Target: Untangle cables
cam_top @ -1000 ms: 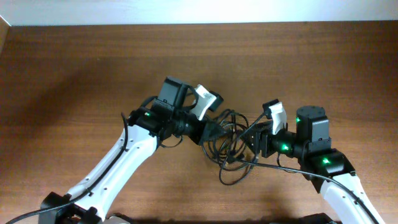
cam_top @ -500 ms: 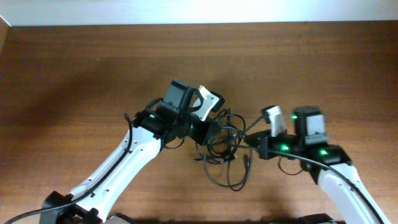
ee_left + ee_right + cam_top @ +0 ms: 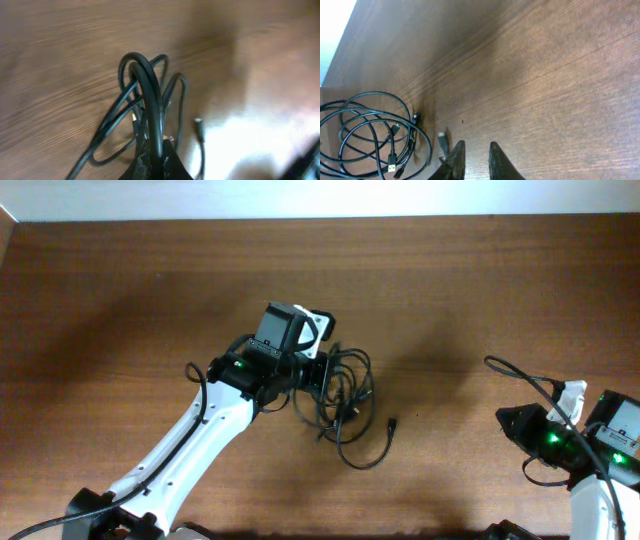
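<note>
The cables (image 3: 348, 395) are a tangle of thin black cords on the brown table, just right of my left gripper (image 3: 322, 375). One loose plug end (image 3: 392, 423) lies to the tangle's right. In the left wrist view my left gripper (image 3: 156, 156) is shut on a black cord, and the loops (image 3: 142, 85) stretch out ahead of it. My right gripper (image 3: 505, 420) is far to the right, away from the tangle. In the right wrist view its fingers (image 3: 473, 152) are slightly apart and empty, with the coils (image 3: 365, 130) at the far left and a plug (image 3: 442, 139) beside the left finger.
A thicker black arm wire (image 3: 520, 375) arcs above my right wrist. The table's far edge meets a white wall (image 3: 320, 198) at the top.
My right gripper has let go of the cables and pulled back to the lower right. My left gripper has shifted slightly left, and the tangle has drawn together beside it.
</note>
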Controlling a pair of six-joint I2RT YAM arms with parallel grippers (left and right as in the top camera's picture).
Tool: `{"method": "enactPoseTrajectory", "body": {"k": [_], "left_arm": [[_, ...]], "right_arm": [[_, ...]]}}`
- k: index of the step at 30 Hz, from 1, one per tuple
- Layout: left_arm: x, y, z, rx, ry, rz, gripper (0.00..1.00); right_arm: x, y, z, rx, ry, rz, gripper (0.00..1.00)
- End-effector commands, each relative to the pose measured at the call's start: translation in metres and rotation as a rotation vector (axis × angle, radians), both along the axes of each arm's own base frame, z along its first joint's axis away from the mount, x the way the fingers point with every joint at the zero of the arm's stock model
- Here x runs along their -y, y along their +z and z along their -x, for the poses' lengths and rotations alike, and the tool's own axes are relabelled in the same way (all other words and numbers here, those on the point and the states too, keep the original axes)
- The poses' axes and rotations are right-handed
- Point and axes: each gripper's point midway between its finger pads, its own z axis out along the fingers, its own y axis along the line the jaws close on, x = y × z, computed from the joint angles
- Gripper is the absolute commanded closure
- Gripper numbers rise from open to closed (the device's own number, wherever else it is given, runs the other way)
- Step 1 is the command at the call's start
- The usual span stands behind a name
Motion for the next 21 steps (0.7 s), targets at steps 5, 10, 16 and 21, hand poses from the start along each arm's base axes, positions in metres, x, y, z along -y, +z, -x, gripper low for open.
{"method": "enactPoseTrajectory", "body": {"k": [5,10,16,21], "left_arm": [[0.017,0.014,0.015,0.104,-0.252,0.038,0.01],[0.005,0.006,0.006,0.043,-0.098,0.003,0.01],[-0.057,-0.018,-0.012,-0.084,0.433,-0.170,0.01],[-0.080,-0.024,-0.010,-0.075,0.514,-0.272,0.01]], "right_arm": [[-0.001,-0.019,0.005,-0.093,-0.001,-0.054,0.80],[-0.003,-0.034,0.007,-0.157,0.005,-0.093,0.80],[-0.005,-0.048,0.010,-0.225,0.005,-0.135,0.80],[-0.004,-0.052,0.011,-0.244,0.003,-0.138,0.80]]}}
